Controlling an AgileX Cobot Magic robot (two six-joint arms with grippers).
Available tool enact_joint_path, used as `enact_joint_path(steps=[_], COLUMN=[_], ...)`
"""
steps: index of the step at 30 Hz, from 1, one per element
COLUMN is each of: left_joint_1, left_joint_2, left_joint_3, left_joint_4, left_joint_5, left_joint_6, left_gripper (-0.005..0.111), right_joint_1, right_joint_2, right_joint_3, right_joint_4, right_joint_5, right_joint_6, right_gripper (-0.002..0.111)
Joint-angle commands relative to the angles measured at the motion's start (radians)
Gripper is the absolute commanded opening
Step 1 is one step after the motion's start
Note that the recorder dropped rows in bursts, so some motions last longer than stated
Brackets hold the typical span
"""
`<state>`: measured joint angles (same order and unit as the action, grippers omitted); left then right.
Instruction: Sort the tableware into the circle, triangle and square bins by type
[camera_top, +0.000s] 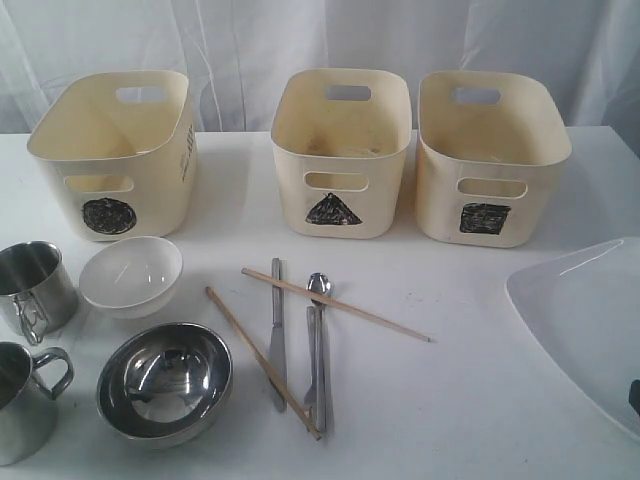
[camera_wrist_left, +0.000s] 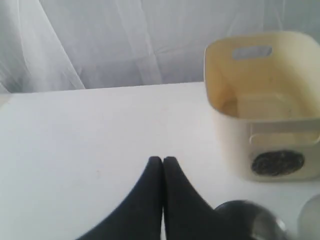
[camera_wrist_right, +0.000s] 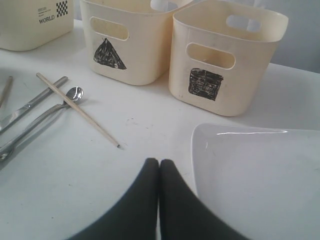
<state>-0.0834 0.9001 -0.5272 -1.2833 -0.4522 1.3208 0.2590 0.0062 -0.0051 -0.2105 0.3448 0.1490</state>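
On table (camera_top: 450, 400) | left gripper (camera_wrist_left: 163, 160), right gripper (camera_wrist_right: 159, 162) closed, empty | risk: 2 chopsticks (camera_top: 335, 304) cross knife (camera_top: 277, 345), spoon (camera_top: 318, 284); lifting 1 may drag others

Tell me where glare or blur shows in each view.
Exterior view: sharp, evenly lit, faint shadows; the steel bowl mirrors its surroundings. Left wrist view: soft throughout, the circle bin hazy-edged. Right wrist view: crisper, with a thin glare line along the rim of the plate.
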Motion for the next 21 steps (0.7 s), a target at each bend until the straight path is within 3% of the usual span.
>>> enact_joint_path(steps=[1,2,5,6,9,11,18,21], left_joint_1=[0.002,0.002,0.002,0.002,0.002,0.002,0.002,0.002], left_joint_2=[-0.002,-0.002,-0.002,-0.002,-0.002,-0.004,-0.004,-0.004], left_joint_3=[0.008,0.008,0.008,0.008,0.008,0.008,0.010,0.010], left_joint_4=[-0.223,-0.246,-0.241,-0.264,-0.360,-0.460,-0.461,-0.237], left_joint_5=[0.110,0.121,0.042,-0.017,-0.246,-0.326,-0.147,-0.050], left_joint_6=[0.705,0.798,0.786,0.713,0.304,0.004,-1.006,-1.240], left_gripper=[0.000,0.000,0.000,0.000,0.000,0.000,0.000,0.000], right_joint_1=[0.002,0.002,0.002,0.002,0.002,0.002,0.002,0.002], right_joint_2=[-0.006,-0.006,-0.006,-0.006,-0.006,-0.006,-0.006,-0.006], right_joint_3=[0.005,0.005,0.005,0.005,0.005,0.005,0.005,0.005], right_joint_4=[-0.001,-0.001,-0.001,-0.001,-0.001,-0.001,-0.001,-0.001], right_joint_5=[-0.002,-0.002,-0.002,-0.002,-0.002,-0.002,-0.002,-0.002], right_joint_6=[0.005,0.005,0.005,0.005,0.005,0.005,0.005,0.005], right_gripper=[0.000,0.000,0.000,0.000,0.000,0.000,0.000,0.000])
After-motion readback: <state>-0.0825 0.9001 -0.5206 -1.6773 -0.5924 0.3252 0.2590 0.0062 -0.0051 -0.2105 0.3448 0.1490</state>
